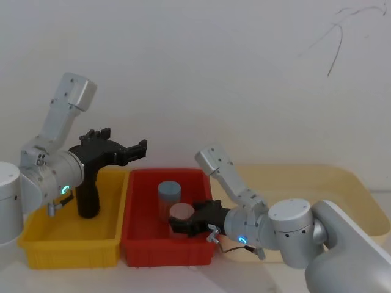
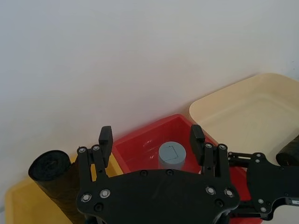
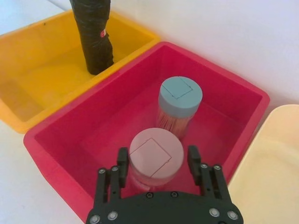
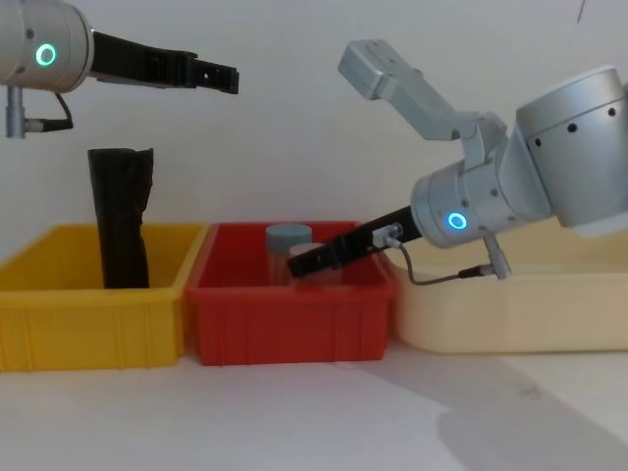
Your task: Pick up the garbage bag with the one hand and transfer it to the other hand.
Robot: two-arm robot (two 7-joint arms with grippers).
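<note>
Head view: The garbage bag (image 1: 87, 196) stands upright in the yellow bin (image 1: 36, 244), at 9 o'clock from the red bin (image 1: 137, 244). The one hand (image 1: 137, 148), on the green-teal-ringed left arm, hovers above the bag, fingers spread and holding nothing. The other hand (image 1: 177, 224), on the blue-ringed right arm, reaches into the red bin beside the pink-lidded jar (image 1: 181, 213); the grey-lidded jar (image 1: 169, 192) stands at 11 o'clock from it. The cream tray (image 1: 348, 189) lies at 3 o'clock.

Left wrist view: The one hand (image 2: 152, 135) shows its fingers (image 2: 105, 136) released and apart. The bag's rolled end (image 2: 50, 167) sits at 8 o'clock, outside the finger gap.

Right wrist view: The other hand (image 3: 158, 161) has its fingers open on either side of the pink-lidded jar (image 3: 155, 155); contact cannot be confirmed. The bag (image 3: 96, 37), with its red-and-white label (image 3: 103, 33), stands in the yellow bin at 11 o'clock.

Chest view: The bag (image 4: 120, 218) is upright, untouched, directly below the one hand (image 4: 224, 77). The other hand (image 4: 299, 261) dips into the red bin (image 4: 289, 324).

Progress: Nothing is accomplished yet. Pickup and handover both remain.
</note>
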